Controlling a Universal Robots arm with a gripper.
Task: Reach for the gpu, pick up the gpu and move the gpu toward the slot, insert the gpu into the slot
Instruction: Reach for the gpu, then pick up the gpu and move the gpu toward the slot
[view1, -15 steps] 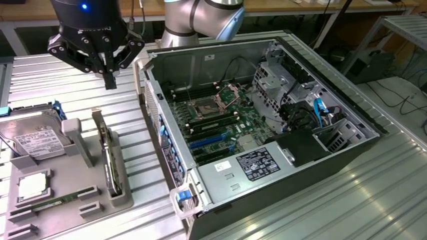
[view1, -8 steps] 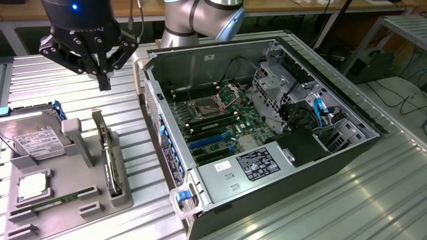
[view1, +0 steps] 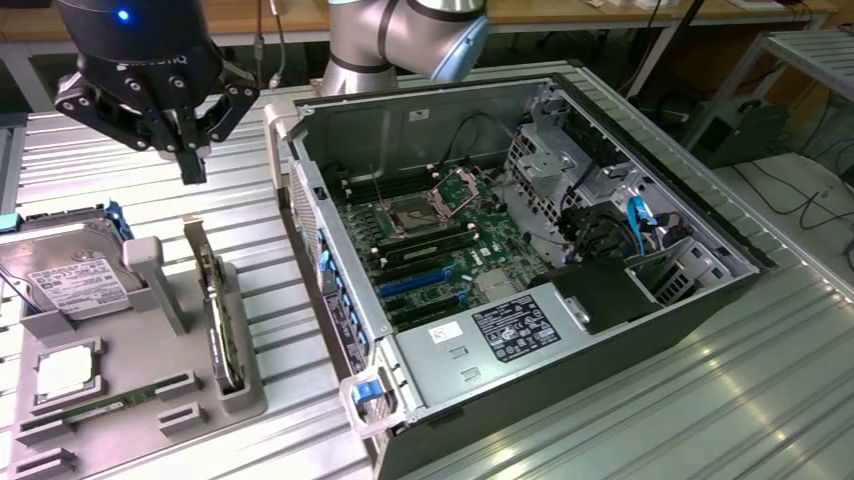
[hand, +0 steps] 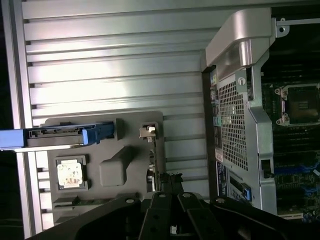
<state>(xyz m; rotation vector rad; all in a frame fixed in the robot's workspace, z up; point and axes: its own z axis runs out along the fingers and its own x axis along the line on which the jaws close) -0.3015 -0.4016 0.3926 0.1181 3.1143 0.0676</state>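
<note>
While closed, one claw (view1: 192, 168), one gpu (view1: 214, 315).

At exterior view's left, gpu (view1: 214, 310) on edge in holder (view1: 247, 395), beside case (view1: 400, 120); slot (view1: 407, 285) on motherboard (view1: 487, 250) inside case.

The gpu (view1: 216, 318) is a thin, dark, flat card with silver metal at one end. It stands up on its long edge in a groove of the grey holder (view1: 248, 396), outside the computer case (view1: 400, 130). The slot (view1: 404, 285) is a long, thin blue strip on the green board (view1: 514, 262) inside the open case. It is empty and well apart from the card.
</note>
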